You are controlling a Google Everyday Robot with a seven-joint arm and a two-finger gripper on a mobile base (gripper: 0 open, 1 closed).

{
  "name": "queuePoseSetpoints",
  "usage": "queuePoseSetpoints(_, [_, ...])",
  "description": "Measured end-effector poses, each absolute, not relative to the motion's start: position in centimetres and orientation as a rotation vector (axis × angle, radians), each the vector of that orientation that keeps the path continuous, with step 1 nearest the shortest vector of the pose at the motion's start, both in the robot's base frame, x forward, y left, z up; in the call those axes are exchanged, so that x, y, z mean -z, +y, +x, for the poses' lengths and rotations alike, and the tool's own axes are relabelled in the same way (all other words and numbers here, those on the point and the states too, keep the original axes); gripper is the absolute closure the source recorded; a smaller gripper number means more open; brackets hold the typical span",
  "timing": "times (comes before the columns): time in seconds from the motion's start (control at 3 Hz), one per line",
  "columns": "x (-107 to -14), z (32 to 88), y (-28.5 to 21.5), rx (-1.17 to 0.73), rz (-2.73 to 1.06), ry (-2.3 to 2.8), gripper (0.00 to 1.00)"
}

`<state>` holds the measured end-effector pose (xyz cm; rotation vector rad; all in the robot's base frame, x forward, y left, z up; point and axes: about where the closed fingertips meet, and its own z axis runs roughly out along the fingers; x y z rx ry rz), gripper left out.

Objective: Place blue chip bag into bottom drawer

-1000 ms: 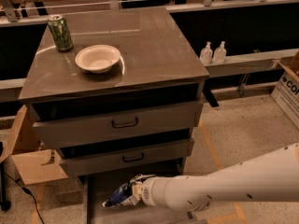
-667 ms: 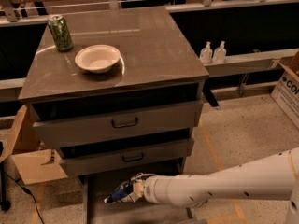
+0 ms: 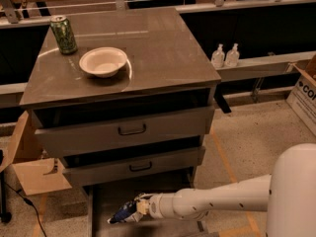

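The blue chip bag (image 3: 123, 213) is a small crinkled dark-blue foil bag held at the tip of my white arm. My gripper (image 3: 139, 207) is shut on the blue chip bag and holds it low over the bottom drawer (image 3: 101, 204), a wide shallow grey tray pulled out at the foot of the cabinet. The bag hangs over the tray's left part, just in front of the drawer fronts above. Whether the bag touches the tray floor I cannot tell.
Two grey-fronted drawers with black handles (image 3: 132, 130) stand slightly open above the tray. On the cabinet top are a white bowl (image 3: 103, 61) and a green can (image 3: 63, 34). A cardboard box (image 3: 30, 168) stands at the left, another (image 3: 305, 94) at the right. Two bottles (image 3: 224, 56) stand on a ledge.
My gripper with the bag has moved slightly left and lower over the bottom drawer. Nothing else has moved.
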<state>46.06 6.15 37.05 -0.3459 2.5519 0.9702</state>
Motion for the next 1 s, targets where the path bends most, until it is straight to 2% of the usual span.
queuePoseSetpoints(0.33, [-32.0,45.5,7.6,-1.034,-0.354,2.599,1.0])
queuePoseSetpoints(0.67, [-27.7,45.4,8.6,-1.04,-0.32,2.636,0.82])
queuePoseSetpoints(1.0, [-24.9,45.9,9.3,-1.028,-0.266,2.649,0.59])
